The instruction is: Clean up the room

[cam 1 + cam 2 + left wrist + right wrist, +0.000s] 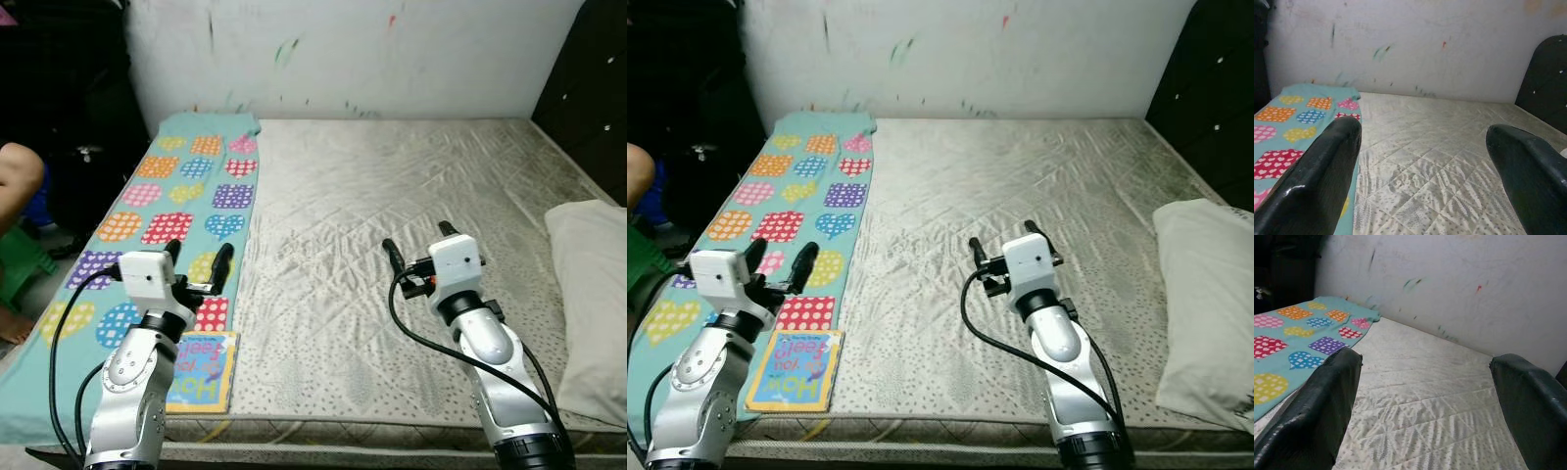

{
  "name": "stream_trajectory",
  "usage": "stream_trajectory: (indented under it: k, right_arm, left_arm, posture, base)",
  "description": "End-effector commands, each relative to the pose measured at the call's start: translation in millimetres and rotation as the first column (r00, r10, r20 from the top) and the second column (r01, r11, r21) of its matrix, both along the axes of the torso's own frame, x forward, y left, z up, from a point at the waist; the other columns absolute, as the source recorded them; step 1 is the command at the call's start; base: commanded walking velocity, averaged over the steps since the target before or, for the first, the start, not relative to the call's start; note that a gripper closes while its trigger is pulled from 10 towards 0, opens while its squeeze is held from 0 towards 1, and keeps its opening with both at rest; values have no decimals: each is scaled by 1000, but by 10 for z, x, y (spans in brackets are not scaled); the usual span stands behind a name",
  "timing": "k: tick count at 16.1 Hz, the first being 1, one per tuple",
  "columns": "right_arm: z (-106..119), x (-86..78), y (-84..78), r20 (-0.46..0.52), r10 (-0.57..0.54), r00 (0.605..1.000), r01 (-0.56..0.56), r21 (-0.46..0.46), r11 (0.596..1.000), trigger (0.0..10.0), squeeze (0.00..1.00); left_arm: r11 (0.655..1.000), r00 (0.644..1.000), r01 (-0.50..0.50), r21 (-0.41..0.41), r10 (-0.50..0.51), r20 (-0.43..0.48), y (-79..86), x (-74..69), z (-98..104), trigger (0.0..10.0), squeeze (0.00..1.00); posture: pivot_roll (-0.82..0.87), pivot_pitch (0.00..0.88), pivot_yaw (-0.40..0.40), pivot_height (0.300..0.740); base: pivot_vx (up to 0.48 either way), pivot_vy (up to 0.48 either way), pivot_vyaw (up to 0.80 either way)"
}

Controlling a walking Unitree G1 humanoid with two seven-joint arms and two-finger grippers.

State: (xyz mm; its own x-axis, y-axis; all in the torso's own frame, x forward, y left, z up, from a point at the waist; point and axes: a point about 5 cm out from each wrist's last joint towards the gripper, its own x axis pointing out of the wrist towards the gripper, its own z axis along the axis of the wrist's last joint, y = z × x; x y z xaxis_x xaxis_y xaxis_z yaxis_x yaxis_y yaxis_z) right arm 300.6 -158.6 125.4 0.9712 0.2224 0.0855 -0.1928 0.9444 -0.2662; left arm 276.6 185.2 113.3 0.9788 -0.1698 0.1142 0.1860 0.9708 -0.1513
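Left eye view: a bare mattress (pixel 392 215) with a quilted, pale grey cover printed in small dots fills the scene. Its surface is creased in diagonal stitch lines.

A long turquoise cloth (pixel 186 211) lies flat along the robot's left edge of the mattress. It is soft fabric, printed with hearts and circles in orange, pink, purple, yellow and red, each filled with white dots.

A thin square picture book (pixel 204 372) with a blue and yellow cover lies flat on the near end of the cloth, close to the mattress's front edge.

A plump white pillow (pixel 593 294) rests at the right edge of the mattress.

The wall (pixel 372 49) behind is white plaster with small streaks of colour. A dark headboard (pixel 588 88) stands at the far right.

Left claw (pixel 199 259): fingers spread wide, holding nothing, raised over the patterned cloth just beyond the book.

Right claw (pixel 419 245): fingers spread wide, holding nothing, raised over the bare middle of the mattress, well apart from the pillow.

A person's bare knee (pixel 18 176) shows at the far left edge, beside the bed.
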Motion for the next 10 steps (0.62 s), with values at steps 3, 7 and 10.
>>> stream_trajectory:
  k: [3,7,10]
  right_arm:
    - [17,7,3,2,7,1000,-7,-2,1000,10000,0]
    - [17,7,-3,2,8,1000,-8,-4,1000,10000,0]
    - [19,6,-2,3,8,1000,-8,-4,1000,10000,0]
  left_arm:
    - [1000,1000,-15,15,15,-7,22,12,7,10000,0]
    - [1000,1000,-16,12,16,-8,15,12,5,10000,0]
    - [1000,1000,-17,10,17,-8,18,12,4,10000,0]
  posture:
    - [-93,0,14,740]
    - [-95,0,12,740]
    - [-95,0,12,740]
  base:
    - [0,-195,0]
    - [0,-339,0]
    - [0,-345,0]
